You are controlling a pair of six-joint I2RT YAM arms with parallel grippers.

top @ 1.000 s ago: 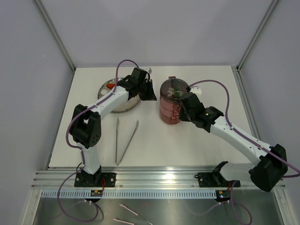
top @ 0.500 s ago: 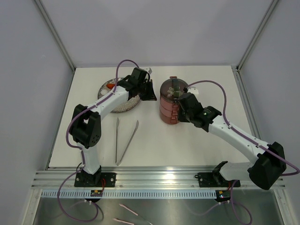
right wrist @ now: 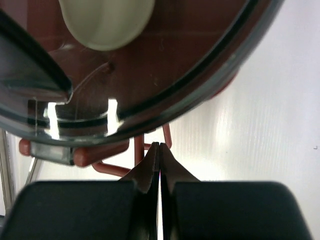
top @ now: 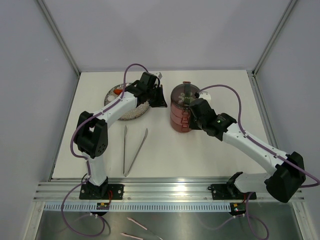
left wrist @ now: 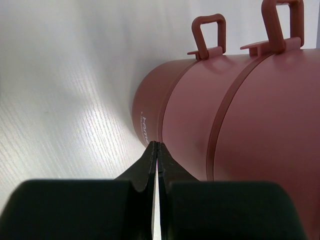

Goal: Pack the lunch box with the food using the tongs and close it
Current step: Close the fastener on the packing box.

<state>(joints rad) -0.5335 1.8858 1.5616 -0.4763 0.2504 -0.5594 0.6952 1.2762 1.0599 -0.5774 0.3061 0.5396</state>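
Note:
The lunch box [top: 181,106] stands as a stack of dark-red tiers with a lid on top, right of the table's middle. My left gripper [top: 164,101] is shut and empty, its tips [left wrist: 157,144] right at the stack's red side wall [left wrist: 240,120], below the loop handles [left wrist: 210,35]. Shut as well, my right gripper [top: 190,116] holds nothing and sits at the stack's near-right side. Its tips [right wrist: 160,145] are beside the red loop handles [right wrist: 112,162], under the lid's rim [right wrist: 210,65]. The tongs [top: 133,150] lie loose on the table. One orange piece of food [top: 118,92] shows on the plate.
A grey speckled plate [top: 129,112] lies left of the lunch box, mostly covered by my left arm. White walls with metal posts enclose the table on three sides. An aluminium rail [top: 165,187] carries both arm bases at the near edge.
My right gripper has shifted slightly left, closer against the lunch box. The left arm, tongs and plate have not moved.

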